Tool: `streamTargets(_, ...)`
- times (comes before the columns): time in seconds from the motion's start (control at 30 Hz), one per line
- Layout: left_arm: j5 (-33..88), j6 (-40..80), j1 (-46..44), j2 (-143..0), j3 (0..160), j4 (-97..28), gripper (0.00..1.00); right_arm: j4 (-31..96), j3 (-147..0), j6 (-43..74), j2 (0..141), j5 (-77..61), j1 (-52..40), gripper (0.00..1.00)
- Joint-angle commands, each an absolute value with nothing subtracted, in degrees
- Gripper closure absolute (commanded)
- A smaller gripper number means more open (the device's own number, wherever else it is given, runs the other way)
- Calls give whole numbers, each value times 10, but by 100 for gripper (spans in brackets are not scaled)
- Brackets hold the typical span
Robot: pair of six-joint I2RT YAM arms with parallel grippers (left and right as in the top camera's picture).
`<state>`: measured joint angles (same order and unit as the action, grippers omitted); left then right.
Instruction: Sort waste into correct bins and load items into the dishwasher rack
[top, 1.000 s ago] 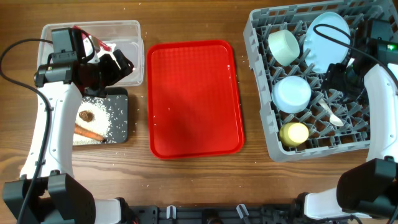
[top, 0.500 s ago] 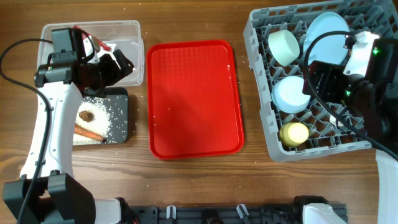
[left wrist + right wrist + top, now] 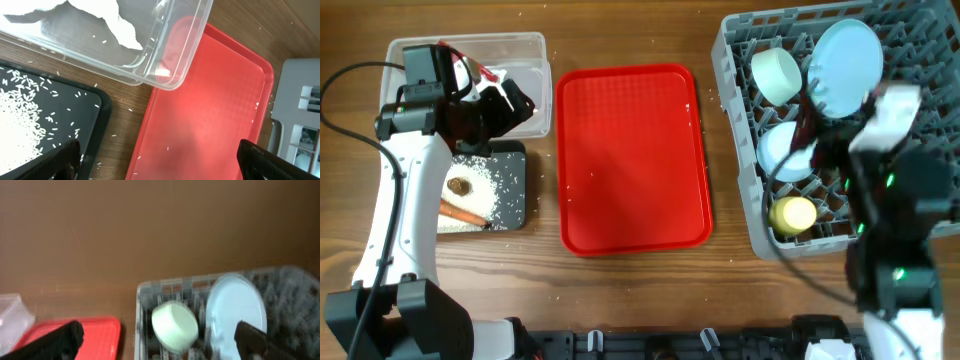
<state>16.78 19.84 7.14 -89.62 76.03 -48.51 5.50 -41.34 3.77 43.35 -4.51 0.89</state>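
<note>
The grey dishwasher rack (image 3: 740, 150) at the right holds the pale green bowl (image 3: 777, 75), the light blue plate (image 3: 847, 62), the light blue bowl (image 3: 782, 152) and the yellow cup (image 3: 793, 213). The spoon is hidden. My right arm (image 3: 888, 190) is raised high over the rack. Its gripper (image 3: 155, 332) is open and empty. My left gripper (image 3: 160, 160) is open and empty, by the clear tub (image 3: 525, 45), which holds white tissue (image 3: 120, 25). The black tray (image 3: 515, 195) holds rice (image 3: 495, 185), a brown lump (image 3: 458, 185) and the carrot-like stick (image 3: 463, 213).
The flat red tray (image 3: 632, 160) lies in the middle between the bins and the rack, with a few rice grains on it. It also shows in the left wrist view (image 3: 210, 100) and the right wrist view (image 3: 85, 330). Bare wooden table lies in front.
My right arm has lifted from the rack's right side, swung left and forward, and now hangs high over the rack. The left arm has not moved.
</note>
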Motion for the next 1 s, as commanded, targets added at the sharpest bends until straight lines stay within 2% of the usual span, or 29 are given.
streamTargets(0.0,166,201,72,-884,761,-485,0,-67,-226,32,311,-50,5,0)
streamTargets(0.1,166,201,72,-884,761,-485,0,-135,-103,32,210,-49,3,0)
streamTargets(0.23,166,201,72,-884,761,-485,0,-139,-10,36,91,-46,-11,0)
streamTargets(0.43,166,201,72,-884,761,-485,0,-26,-3,39,0,-44,-29,0)
streamTargets(0.97,166,201,72,-884,761,-485,0,-1,-3,39,3,-44,-47,0)
